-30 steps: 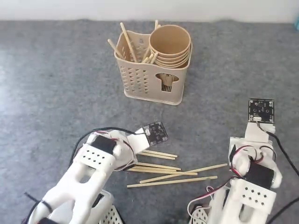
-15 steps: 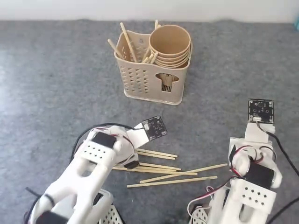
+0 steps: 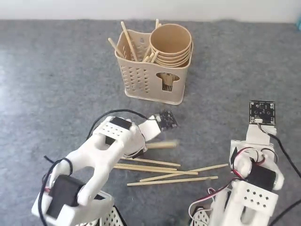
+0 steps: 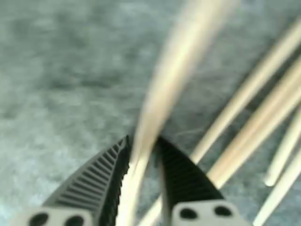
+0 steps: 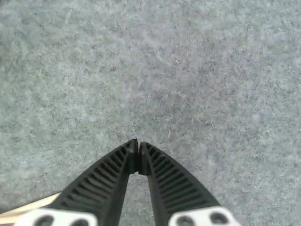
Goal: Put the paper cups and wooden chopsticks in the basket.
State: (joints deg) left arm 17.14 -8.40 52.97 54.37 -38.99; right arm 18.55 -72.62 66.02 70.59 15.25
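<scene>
Grey felt-like table top [image 3: 56,84], seen from above, carrying the whole set-up. Left arm [image 3: 101,155], white, at the near left, bent toward the middle of the table; in its wrist view the left gripper [image 4: 143,140] is closing on a single wooden chopstick [image 4: 174,70], which passes between the two ribbed black jaws and runs out beyond their tips, its outline blurred. In the high view this same chopstick [image 3: 162,145] projects to the right from under the left arm's wrist, just on the far side of the loose pile. Right arm [image 3: 254,179], white, at the near right, well apart from the basket; the right gripper [image 5: 138,143] has its jaws pressed tip to tip with nothing between them, above bare grey surface. Basket [image 3: 146,80], beige perforated plastic, upright at the far centre. Paper cups [image 3: 171,42], a nested brown stack, standing in the right part of the basket with the top rim above the basket wall. Chopsticks in the basket [image 3: 129,42], several, leaning at angles in its left part. Loose chopsticks [image 3: 169,179], several, lying roughly left to right on the table between the two arms, some crossing one another
</scene>
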